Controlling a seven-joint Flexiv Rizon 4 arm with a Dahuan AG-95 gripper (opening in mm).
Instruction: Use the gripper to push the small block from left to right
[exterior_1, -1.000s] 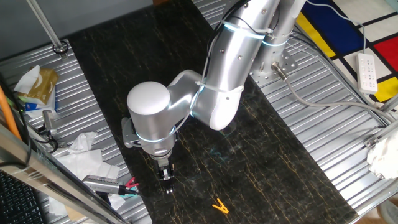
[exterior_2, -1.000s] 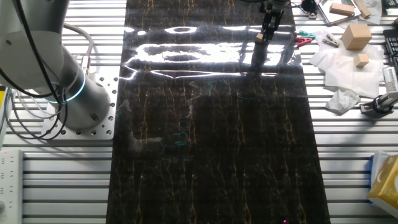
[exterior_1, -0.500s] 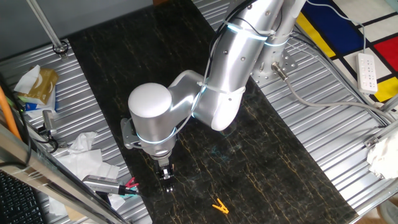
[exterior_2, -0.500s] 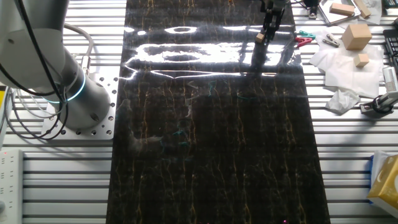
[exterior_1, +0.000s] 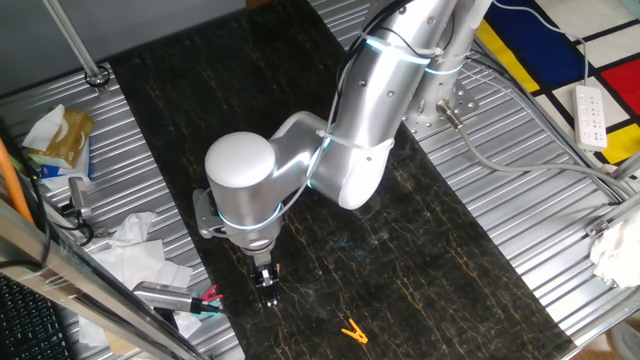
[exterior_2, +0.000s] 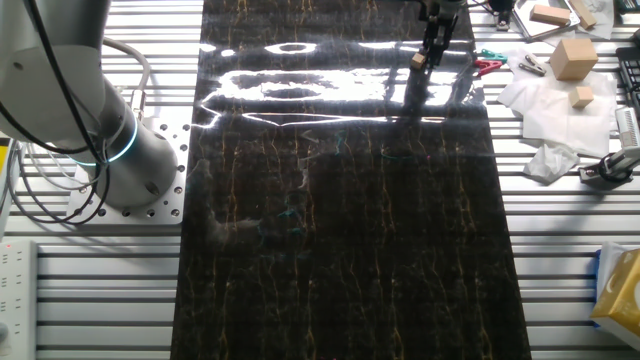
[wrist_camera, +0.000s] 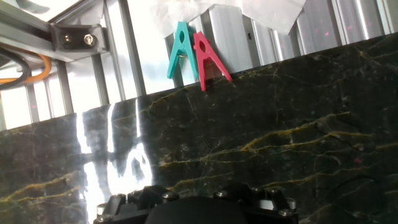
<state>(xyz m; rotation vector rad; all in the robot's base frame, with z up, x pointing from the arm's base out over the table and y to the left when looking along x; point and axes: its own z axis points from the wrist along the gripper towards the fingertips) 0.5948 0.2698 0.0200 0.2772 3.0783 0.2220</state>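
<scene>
The small block (exterior_2: 419, 60) is a tiny light-brown cube on the dark marble mat (exterior_2: 340, 250), near its far edge. My gripper (exterior_2: 431, 52) is a narrow black tip standing upright on the mat. It is right beside the block, on the block's right in the other fixed view, and its fingers are wide open and empty. In one fixed view the gripper (exterior_1: 266, 283) points down near the mat's left edge, and the block is not visible there. The hand view shows only the black gripper body (wrist_camera: 199, 208), not the fingertips or the block.
A teal clip (wrist_camera: 180, 51) and a red clip (wrist_camera: 208, 57) lie just off the mat edge near the gripper. A yellow-orange clip (exterior_1: 353, 331) lies on the mat. Wooden blocks (exterior_2: 572, 58) and tissues (exterior_2: 545, 105) sit beside the mat. A silver arm base (exterior_2: 110, 150) stands at the left.
</scene>
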